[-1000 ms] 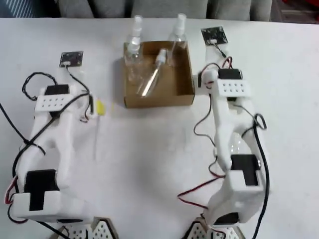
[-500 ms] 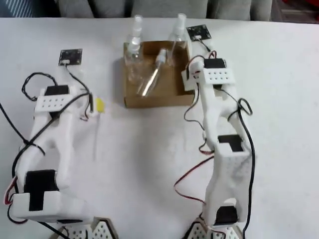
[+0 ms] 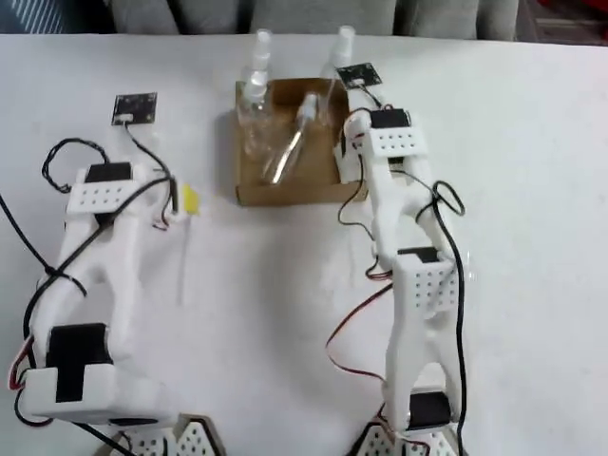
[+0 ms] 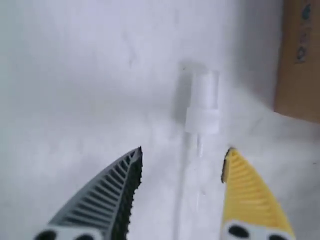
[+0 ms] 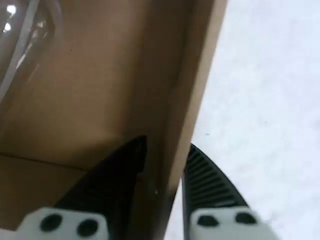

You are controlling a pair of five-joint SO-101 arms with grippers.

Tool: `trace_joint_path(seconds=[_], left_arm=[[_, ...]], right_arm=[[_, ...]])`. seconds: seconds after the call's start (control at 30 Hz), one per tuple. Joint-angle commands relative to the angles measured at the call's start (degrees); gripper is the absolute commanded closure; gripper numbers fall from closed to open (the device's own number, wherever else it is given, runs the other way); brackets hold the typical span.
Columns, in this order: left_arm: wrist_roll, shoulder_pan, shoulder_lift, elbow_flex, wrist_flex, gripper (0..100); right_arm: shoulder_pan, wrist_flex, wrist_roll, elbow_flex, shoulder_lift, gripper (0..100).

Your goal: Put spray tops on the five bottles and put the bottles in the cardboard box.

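cardboard box (image 5: pixel 192 75), wall pinched by right hand (image 5: pixel 167 145)

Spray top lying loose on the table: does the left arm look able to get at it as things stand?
Probably yes: the spray top lies on bare table just ahead of the open left gripper, clear of the cardboard box.

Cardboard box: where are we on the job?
Done: lying bottle, capped, is in the cardboard box; standing bottle sits inside by its left wall. In hand: left gripper open over a loose spray top on the table; right gripper pinches the box's right wall. Left: that top needs a bottle; back-left bottle and back-right bottle look outside it.
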Motion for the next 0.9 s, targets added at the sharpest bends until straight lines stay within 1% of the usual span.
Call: trace_joint_path(seconds=[0.0,0.1,0.2,0.3,0.5,0.67,0.87], left_arm=[[-0.53,-0.40,-0.75,-0.18,-1.49,75],[-0.53,-0.40,-0.75,-0.18,-1.49,75],[-0.53,-0.40,-0.75,-0.18,-1.49,75],[-0.53,-0.40,-0.75,-0.18,-1.49,75],[-0.53,-0.48,-0.75,-0.18,-2.29,75],[-0.53,-0.48,-0.75,-0.18,-2.29,75],[-0.53,-0.48,-0.75,-0.18,-2.29,75]], right_arm=[[-0.57,1.10,0.00,-2.90,-0.84,98.3],[-0.48,1.71,0.09,-2.64,-0.84,98.2],[-0.84,3.30,3.08,-2.55,-0.75,98.2],[-0.84,4.35,4.31,-2.55,-0.13,98.2],[-0.40,6.29,4.48,-2.46,0.48,98.2],[-0.75,8.31,6.95,-2.37,0.57,98.2],[-0.75,8.04,7.30,0.44,-0.04,98.2]])
